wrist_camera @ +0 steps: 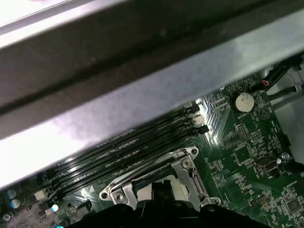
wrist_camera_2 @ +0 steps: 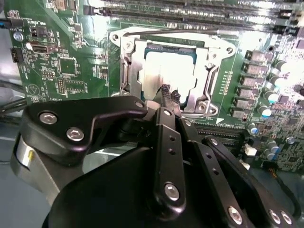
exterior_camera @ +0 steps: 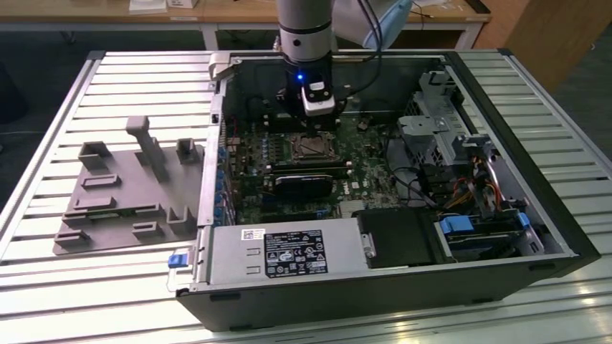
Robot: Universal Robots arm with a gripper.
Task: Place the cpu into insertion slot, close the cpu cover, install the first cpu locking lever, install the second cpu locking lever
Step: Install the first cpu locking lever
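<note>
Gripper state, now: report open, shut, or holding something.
Gripper: shut, fingers together, tips empty, poised over the cpu seated in the insertion slot under the closed cpu cover.

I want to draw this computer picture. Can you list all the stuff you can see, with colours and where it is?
computer case: one, black, lying open on the slatted metal table.
motherboard: one, green, inside the case.
cpu: one, silvery-grey, sitting in the socket.
cpu cover: one, silvery metal frame, lying around the cpu.
memory slots: several, black, in a row beside the socket.
coin battery: one, silver, on the motherboard.
power supply: one, grey with a black label, at the case's near edge.
grey fixture block: one, on the table at the exterior view's left.
gripper: one, black, jaws close together just above the cpu.
robot arm: one, grey, reaching down into the case.
</note>
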